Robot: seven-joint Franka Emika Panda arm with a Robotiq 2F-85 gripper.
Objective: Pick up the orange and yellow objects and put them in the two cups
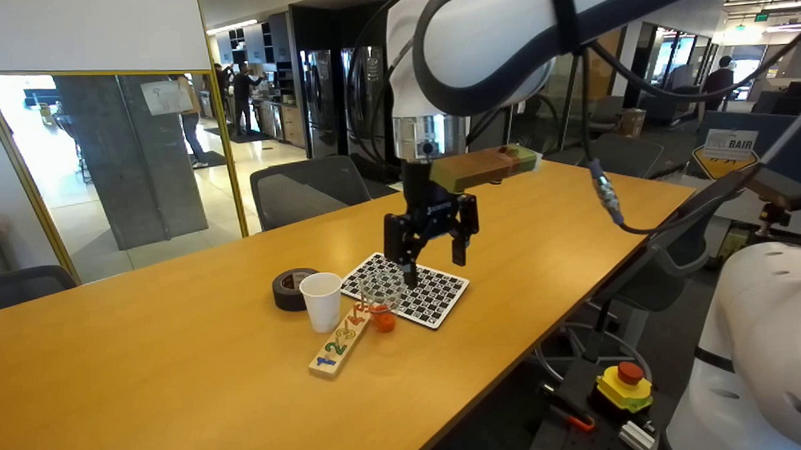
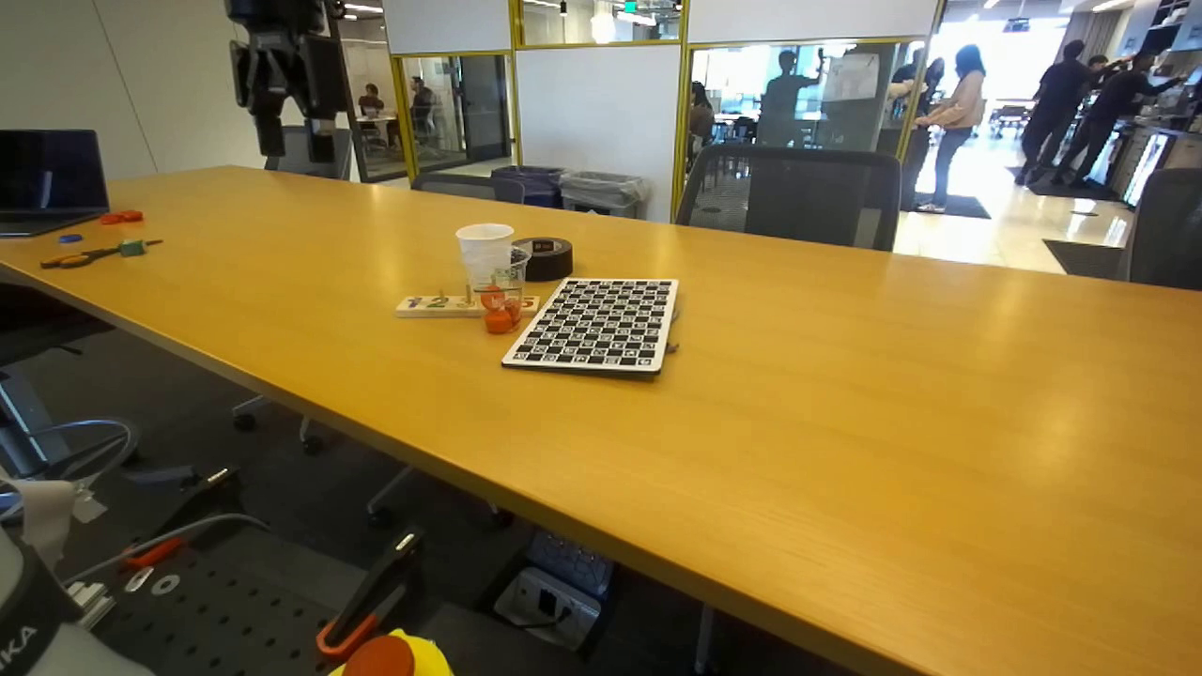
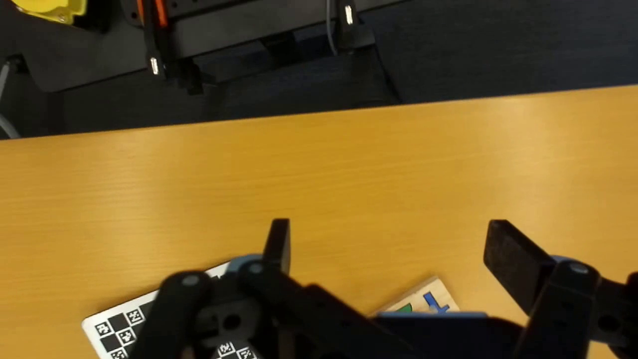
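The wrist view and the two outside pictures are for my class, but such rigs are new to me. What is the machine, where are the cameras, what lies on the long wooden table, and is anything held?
A white robot arm ends in a black two-fingered gripper. Two cameras stand outside the robot; the wrist camera rides on the arm, looking down past the fingers. Things on the table include a white tapered cup, a clear cup with round orange pieces inside or before it (I cannot tell which), a dark round tape roll, a pale wooden strip with coloured numbers, and a black-and-white checkered board. The gripper stands open, holding nothing.
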